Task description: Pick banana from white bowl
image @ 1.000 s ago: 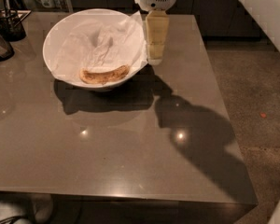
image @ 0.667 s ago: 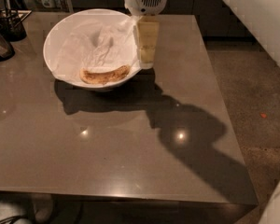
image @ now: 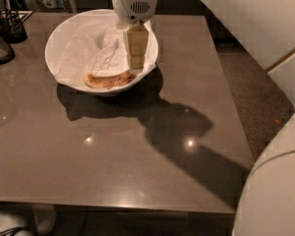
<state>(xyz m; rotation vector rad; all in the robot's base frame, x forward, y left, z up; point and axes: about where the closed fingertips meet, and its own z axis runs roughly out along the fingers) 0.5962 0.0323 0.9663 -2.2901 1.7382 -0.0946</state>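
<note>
Grey-brown bench [image: 113,156], glossy, seen from where I stood in the room; it carried everything listed below. White bowl [image: 50,63], wide and round, stood toward the far left of the bench and was lined with crumpled white paper [image: 96,48]. A broad shadow [image: 172,127] ran from under the bowl toward the near right edge. Dark containers [image: 5,31] stood at the far left edge, apart from the bowl.

Robot's hand [image: 136,65], pale yellow and blocky beneath a white wrist housing, hung over the right half of the bowl and pointed down at a slight tilt. Its tip was still well above the fruit; there was no contact. Whether the hand was spread or pressed together could not be told from this angle. Banana [image: 108,79], curved and brown-speckled, lay flat on the paper against the near wall of the bowl, not lifted.

Progress, as judged: the approach appeared complete and the descent still mostly ahead. The grasp itself and the lift clear of the rim remained. The hand seemed placed right of the banana's middle, so a small leftward correction was probably needed first.
</note>
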